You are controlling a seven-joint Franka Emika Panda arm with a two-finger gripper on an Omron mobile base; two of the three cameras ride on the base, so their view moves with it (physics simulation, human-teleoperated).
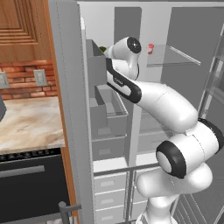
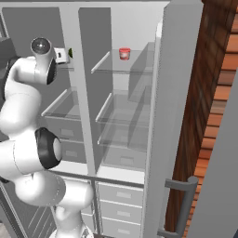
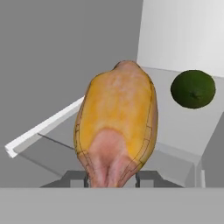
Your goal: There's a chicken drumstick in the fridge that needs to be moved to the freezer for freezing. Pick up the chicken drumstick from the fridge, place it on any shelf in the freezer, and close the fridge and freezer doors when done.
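Note:
The chicken drumstick (image 3: 116, 118), golden orange-tan with a pinkish near end, lies lengthwise straight ahead of the hand. My gripper (image 3: 111, 177) is shut on its near end, and a dark fingertip (image 3: 146, 177) shows on either side of it. It sits over a grey shelf (image 3: 175, 131) with a white front edge, and I cannot tell whether it touches. In the left base view the arm (image 1: 131, 87) reaches into the upper left compartment of the grey refrigerator, and the wrist hides the hand. Both doors stand open: the left door (image 1: 65, 109) and the right door (image 2: 172, 116).
A dark green ball (image 3: 193, 89) lies on the same shelf, just right of the drumstick and a little further back. A small red-and-white item (image 2: 124, 53) stands on the top glass shelf of the right compartment. Grey bins (image 1: 103, 105) and white drawers (image 1: 109, 183) sit below.

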